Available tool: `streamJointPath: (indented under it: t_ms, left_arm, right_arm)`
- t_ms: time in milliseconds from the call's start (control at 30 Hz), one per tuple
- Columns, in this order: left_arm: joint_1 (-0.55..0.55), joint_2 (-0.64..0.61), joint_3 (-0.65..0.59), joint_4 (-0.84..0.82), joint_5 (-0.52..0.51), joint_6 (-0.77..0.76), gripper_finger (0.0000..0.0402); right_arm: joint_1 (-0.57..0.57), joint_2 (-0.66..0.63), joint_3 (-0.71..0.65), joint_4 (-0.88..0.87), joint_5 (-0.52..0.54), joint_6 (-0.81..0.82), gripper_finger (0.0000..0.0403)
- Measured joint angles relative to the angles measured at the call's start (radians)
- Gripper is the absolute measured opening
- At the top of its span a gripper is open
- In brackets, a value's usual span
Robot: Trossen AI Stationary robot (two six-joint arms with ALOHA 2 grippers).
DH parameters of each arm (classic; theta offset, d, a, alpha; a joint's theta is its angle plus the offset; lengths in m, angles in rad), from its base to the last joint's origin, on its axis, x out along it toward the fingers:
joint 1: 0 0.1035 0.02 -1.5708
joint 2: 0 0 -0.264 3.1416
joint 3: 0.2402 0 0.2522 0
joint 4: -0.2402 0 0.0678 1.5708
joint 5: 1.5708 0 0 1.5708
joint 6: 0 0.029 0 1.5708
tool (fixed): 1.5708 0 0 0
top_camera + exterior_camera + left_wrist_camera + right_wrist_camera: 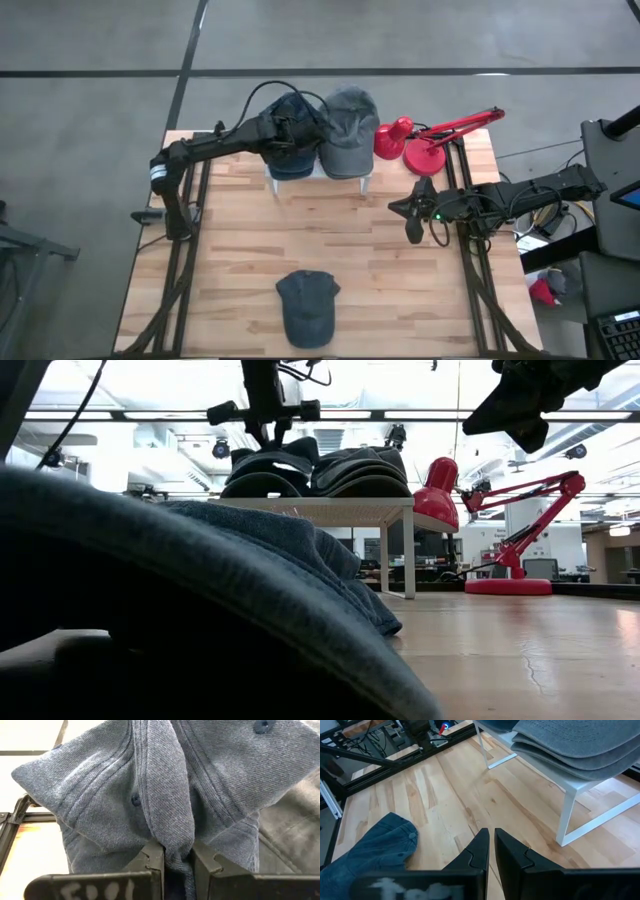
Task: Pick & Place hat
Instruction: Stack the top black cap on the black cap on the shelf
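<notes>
Left gripper (pixel 177 857) fingers pinch a crown fold of the dark-blue denim cap (pixel 290 135) on the white stand (pixel 367 178). Right gripper (pixel 491 847) fingers closed, empty, above the light wooden plank table (pixel 380 260).

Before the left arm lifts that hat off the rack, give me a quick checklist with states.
1. Left gripper pinching a fold of the blue hat: ok.
2. Fold seated deep between the fingers: ok.
3. Grey hats beside it not caught in the grip: ok.
4. Right gripper shut, parked over bare table, clear of the rack: ok.
5. Hat already at the table's near edge leaves room: ok.
</notes>
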Motion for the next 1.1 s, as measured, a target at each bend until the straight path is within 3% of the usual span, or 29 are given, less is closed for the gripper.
streamJointPath:
  t_ms: [1100]
  left_arm:
    - [-0.002,-0.019,0.000,-0.028,-0.013,-0.019,0.0046]
  right_arm:
    - [0.000,0.000,0.000,0.001,0.000,0.001,0.0027]
